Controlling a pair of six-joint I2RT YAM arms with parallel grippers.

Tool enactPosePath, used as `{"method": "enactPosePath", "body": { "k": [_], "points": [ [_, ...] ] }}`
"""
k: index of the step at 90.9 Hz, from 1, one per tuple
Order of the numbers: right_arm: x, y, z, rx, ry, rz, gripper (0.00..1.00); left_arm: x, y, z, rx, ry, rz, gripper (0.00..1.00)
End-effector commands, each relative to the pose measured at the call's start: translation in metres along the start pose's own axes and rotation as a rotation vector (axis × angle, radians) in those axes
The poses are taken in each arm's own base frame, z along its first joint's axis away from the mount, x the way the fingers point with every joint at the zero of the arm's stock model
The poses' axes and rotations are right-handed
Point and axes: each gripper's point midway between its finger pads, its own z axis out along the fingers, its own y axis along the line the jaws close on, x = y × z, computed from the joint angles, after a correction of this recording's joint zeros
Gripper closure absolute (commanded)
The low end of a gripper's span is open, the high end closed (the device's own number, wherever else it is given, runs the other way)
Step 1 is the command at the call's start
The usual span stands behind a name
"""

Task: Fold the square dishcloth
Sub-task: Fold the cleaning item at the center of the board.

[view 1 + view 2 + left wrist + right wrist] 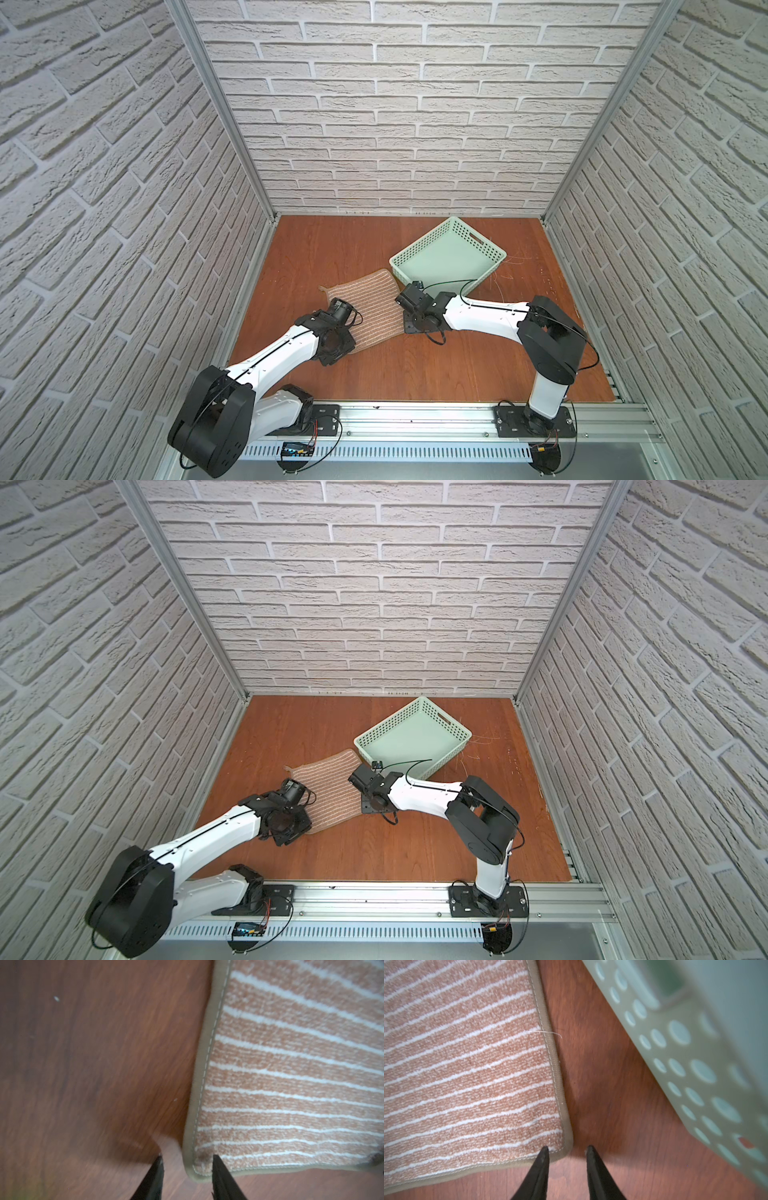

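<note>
1. Both top views: square dishcloth (365, 307) (328, 791) lies just beside the mint-green perforated basket (482, 241) (446, 721).
2. Left wrist: left gripper (187, 1156), unclenched, straddles a square dishcloth (291, 1084) corner.
3. Right wrist: right gripper (567, 1147), unclenched, straddles the corner near the mint-green perforated basket (685, 1064).

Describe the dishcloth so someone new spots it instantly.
On the reddish-brown wooden table, find the mint-green perforated plastic basket. Beside it, nearer the robot, lies a flat square tan-brown cloth. Only it is fabric, with thin cream stripes and a darker border.
</note>
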Motion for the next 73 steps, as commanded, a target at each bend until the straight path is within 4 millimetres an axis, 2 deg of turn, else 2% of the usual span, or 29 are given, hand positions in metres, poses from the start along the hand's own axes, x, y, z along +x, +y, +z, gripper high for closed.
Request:
{"method": "enactPosePath", "body": {
  "k": [1, 9, 21, 35, 43, 73],
  "points": [
    [-0.003, 0.003, 0.003, -0.016, -0.011, 0.014, 0.65, 0.004, 0.002, 0.006, -0.001, 0.014, -0.007, 0.62],
    [-0.001, 0.001, 0.007, -0.007, -0.008, 0.015, 0.65, 0.005, 0.003, 0.009, -0.002, 0.018, -0.012, 0.66],
    [0.005, -0.001, 0.013, -0.005, 0.001, 0.017, 0.68, 0.006, 0.005, 0.011, -0.009, 0.019, -0.014, 0.82],
    [0.007, 0.006, 0.017, -0.052, 0.001, -0.007, 0.84, 0.004, 0.006, 0.004, -0.010, 0.001, -0.014, 0.95],
    [0.006, 0.008, 0.013, -0.068, -0.010, -0.024, 0.96, 0.001, 0.008, -0.004, -0.001, -0.024, -0.025, 1.00],
    [-0.003, 0.018, -0.029, -0.090, -0.109, -0.091, 0.97, -0.004, 0.021, -0.034, 0.040, -0.114, -0.087, 1.00]
  ]
}}
